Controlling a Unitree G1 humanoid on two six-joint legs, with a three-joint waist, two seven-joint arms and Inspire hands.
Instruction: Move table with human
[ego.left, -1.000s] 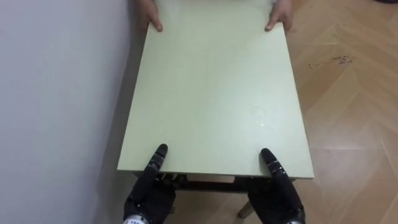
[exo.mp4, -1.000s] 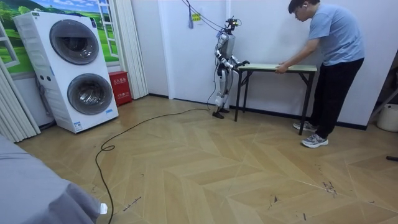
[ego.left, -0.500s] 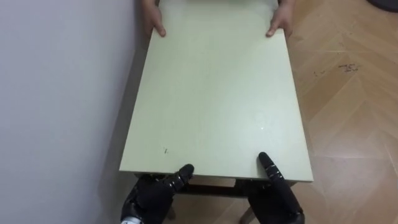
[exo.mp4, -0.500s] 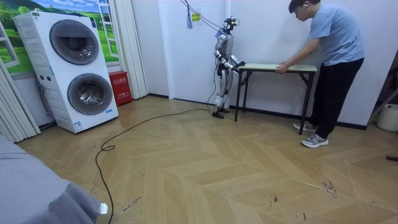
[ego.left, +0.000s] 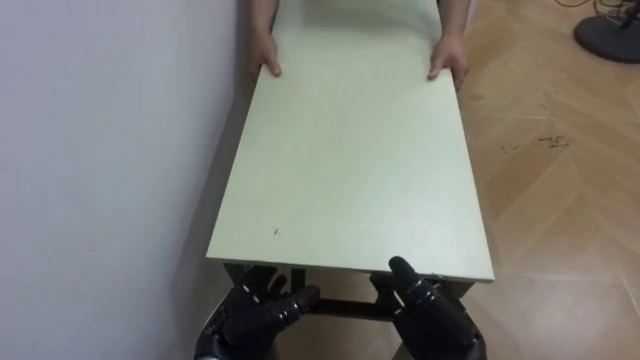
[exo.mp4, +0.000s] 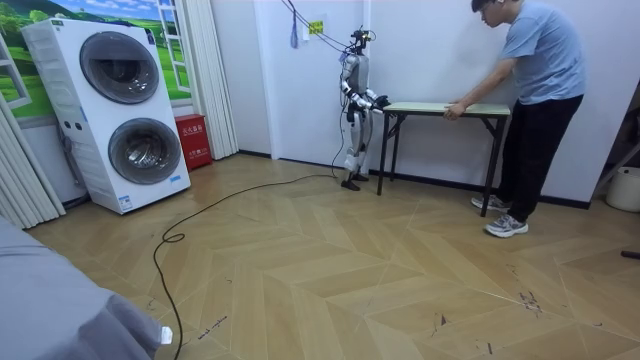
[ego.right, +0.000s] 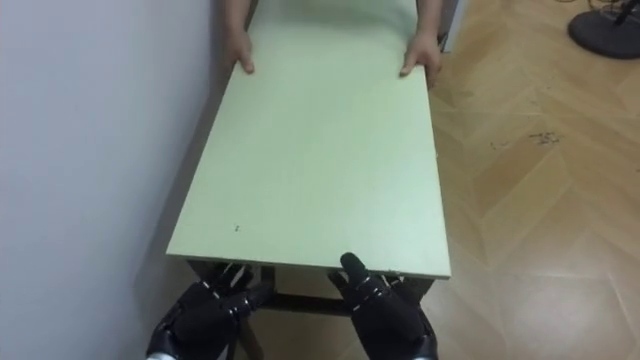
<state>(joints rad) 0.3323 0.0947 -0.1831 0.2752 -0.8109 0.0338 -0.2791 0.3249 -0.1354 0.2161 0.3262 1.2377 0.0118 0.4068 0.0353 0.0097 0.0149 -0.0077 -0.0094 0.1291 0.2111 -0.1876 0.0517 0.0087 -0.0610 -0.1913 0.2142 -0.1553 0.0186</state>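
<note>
The pale green rectangular desk (ego.left: 350, 170) is standing along the white wall (ego.left: 100, 150), its near edge just ahead of the robot's fingers. To carry well, both hands should be gripping that edge evenly, matching the person's (exo.mp4: 540, 90) hold at the far end. The left hand (ego.left: 255, 315) and right hand (ego.left: 425, 310) are hovering spread open just below the edge, holding nothing.

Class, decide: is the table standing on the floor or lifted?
Standing: in the room view the table sits level with its legs reaching the floor.
</note>
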